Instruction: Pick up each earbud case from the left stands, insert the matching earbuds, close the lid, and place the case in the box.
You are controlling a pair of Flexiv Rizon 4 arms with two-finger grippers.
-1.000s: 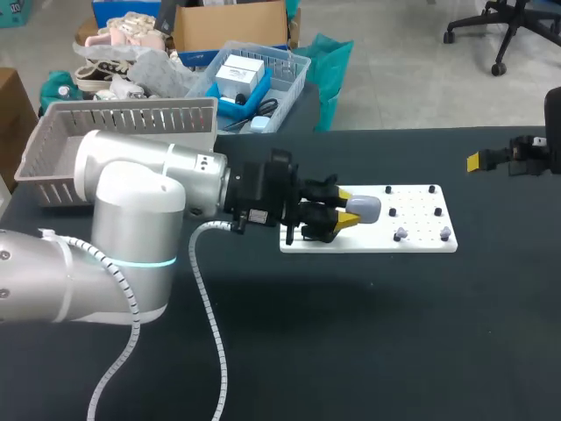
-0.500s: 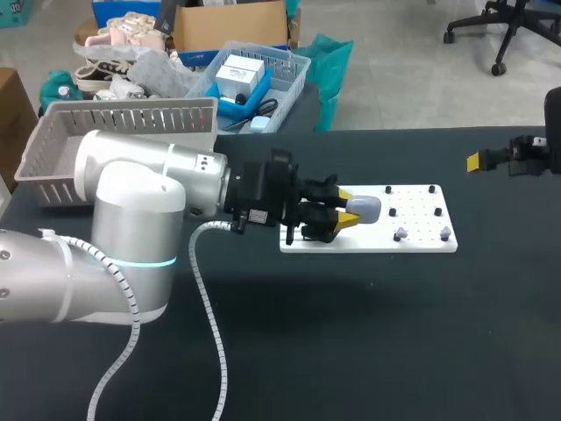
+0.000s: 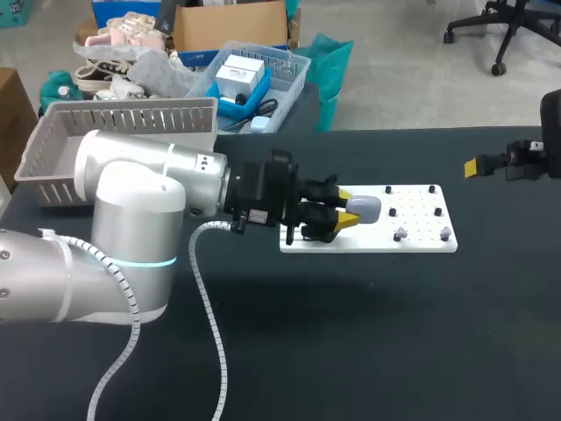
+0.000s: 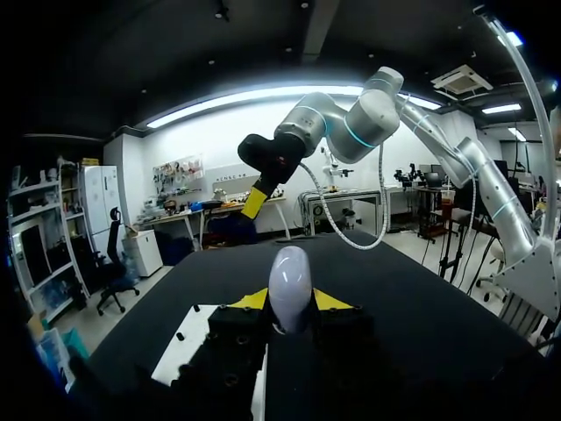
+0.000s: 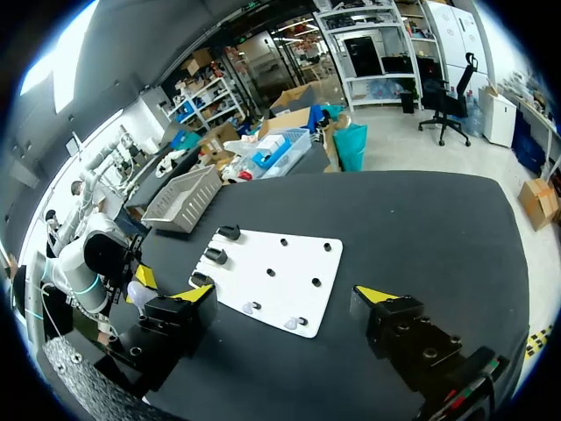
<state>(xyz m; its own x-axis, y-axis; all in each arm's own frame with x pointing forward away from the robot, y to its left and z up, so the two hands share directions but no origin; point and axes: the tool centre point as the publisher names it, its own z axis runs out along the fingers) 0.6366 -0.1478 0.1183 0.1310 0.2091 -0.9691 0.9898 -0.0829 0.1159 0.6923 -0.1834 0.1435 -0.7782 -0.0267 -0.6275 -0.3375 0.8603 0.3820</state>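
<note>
Head view: left hand [image 3: 347, 209] grips earbud case [image 3: 365, 208] above pegged board [image 3: 419, 239].

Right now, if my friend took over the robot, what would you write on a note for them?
Left gripper: shut on the grey earbud case, at the left end of the white stand board.
Right gripper: open, holding nothing, by the right edge of the table.
Two small pale earbuds sit on the board's near edge.
Grey basket: far left corner; its inside is hidden.
Done: case gripped.
Left: put earbuds in, close lid, place case in the basket.
</note>
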